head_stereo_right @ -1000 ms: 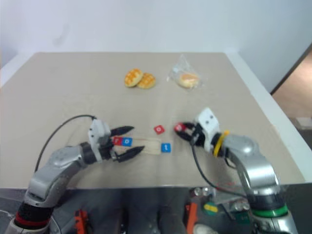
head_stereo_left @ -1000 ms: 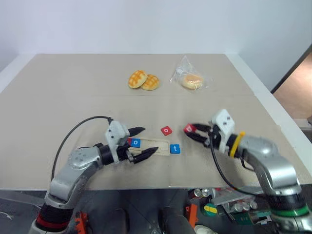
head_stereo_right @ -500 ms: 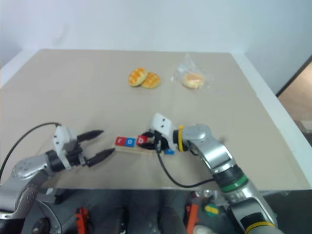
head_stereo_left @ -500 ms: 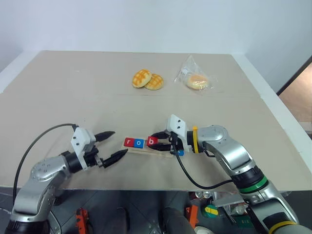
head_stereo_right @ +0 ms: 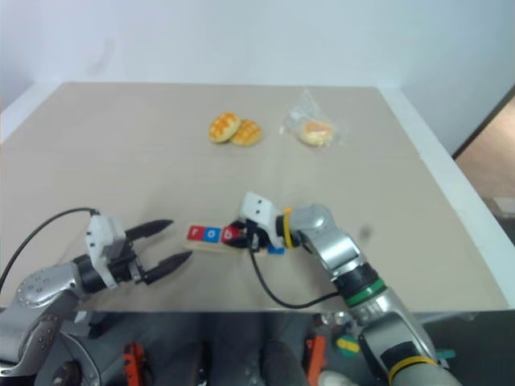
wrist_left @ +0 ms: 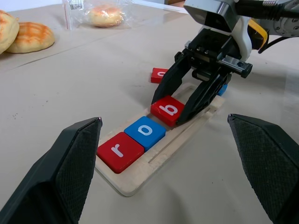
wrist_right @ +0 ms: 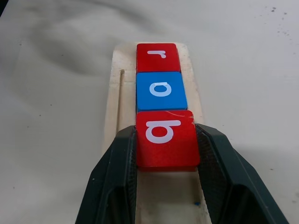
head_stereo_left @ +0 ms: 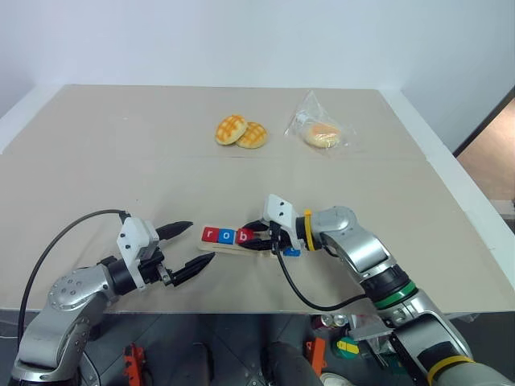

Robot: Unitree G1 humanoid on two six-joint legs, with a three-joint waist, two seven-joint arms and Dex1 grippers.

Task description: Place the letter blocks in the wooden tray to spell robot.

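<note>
Now our right gripper (wrist_left: 184,109), clamped on red b (wrist_right: 166,136), has brought it into wooden tray (wrist_right: 122,100) beside blue o (wrist_right: 160,90); left gripper (head_stereo_left: 189,245), jaws wide, backed off. Remaining: o, t.

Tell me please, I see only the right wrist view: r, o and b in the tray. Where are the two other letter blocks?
Observer: A red block lies on the table just beyond the wooden tray, behind the right gripper holding the b block; its letter is hidden.
Operator: And the blue one?
Observer: A blue block lies by the tray's free end, under that gripper; I cannot read it.
Operator: Is the left gripper in the way?
Observer: No. The left gripper is open, off the tray's r end, touching nothing.
</note>
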